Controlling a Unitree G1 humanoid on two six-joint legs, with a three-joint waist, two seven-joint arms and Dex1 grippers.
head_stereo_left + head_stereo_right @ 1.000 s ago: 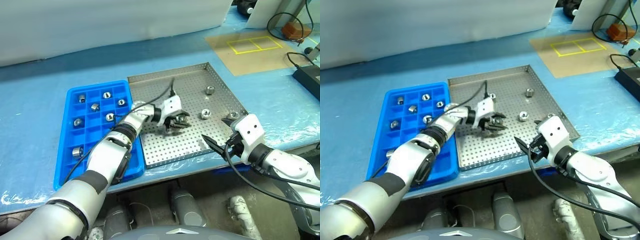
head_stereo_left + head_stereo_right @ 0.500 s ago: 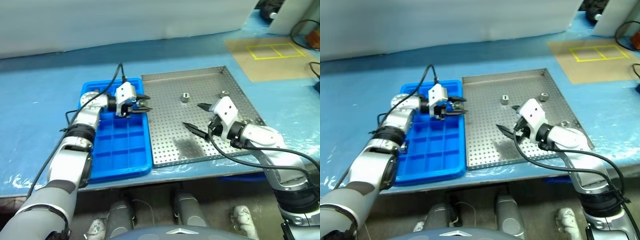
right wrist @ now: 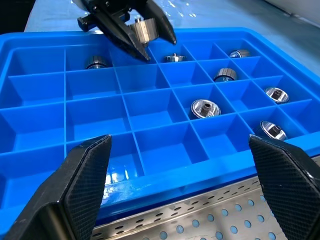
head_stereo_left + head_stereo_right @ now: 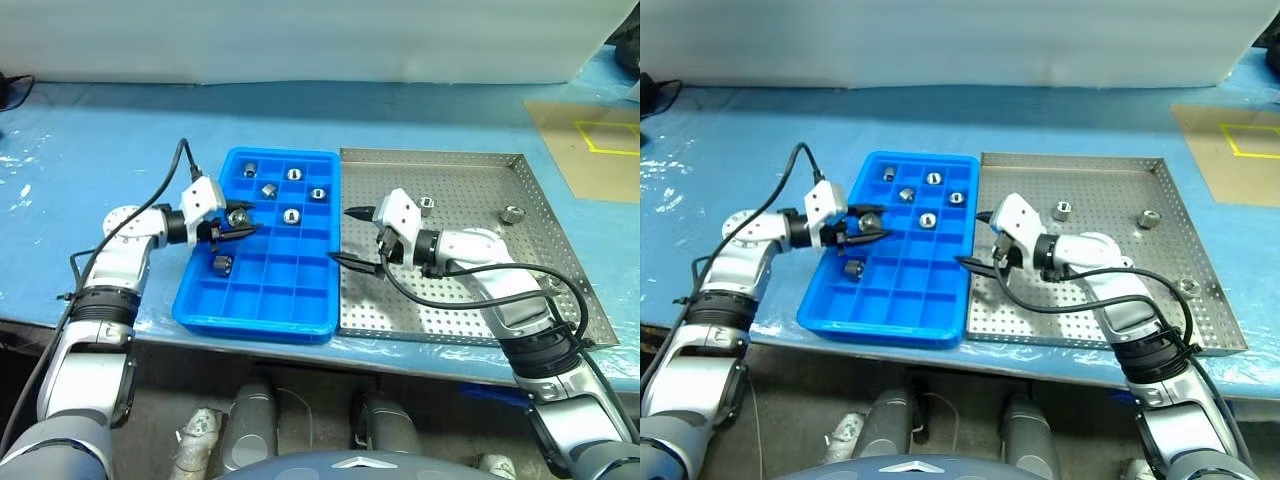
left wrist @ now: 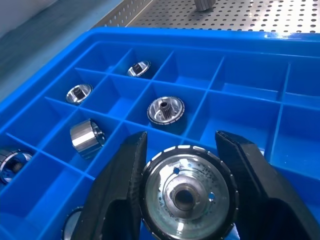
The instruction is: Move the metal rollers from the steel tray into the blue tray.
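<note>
My left gripper [image 4: 236, 224] is shut on a metal roller [image 5: 187, 194] and holds it just above the left side of the blue tray [image 4: 290, 292]. Several rollers lie in the tray's far compartments [image 4: 291, 213], and one [image 4: 221, 264] lies near its left wall. My right gripper [image 4: 343, 236] stands wide open with nothing between its fingers [image 3: 86, 170]. It hovers over the seam between the blue tray and the steel tray [image 4: 470, 185]. Three rollers lie in the steel tray [image 4: 1063, 210], [image 4: 1148, 217], [image 4: 1187, 286].
Both trays sit side by side on a table covered in blue film [image 4: 100, 150]. A brown board with yellow tape [image 4: 600, 140] lies at the far right. A white panel [image 4: 300, 40] runs along the back. A black cable [image 4: 12, 90] lies at the far left.
The camera has swung left. My left gripper carried the roller from the steel tray across to the blue tray's left side. My open right gripper moved left to the steel tray's left edge.
</note>
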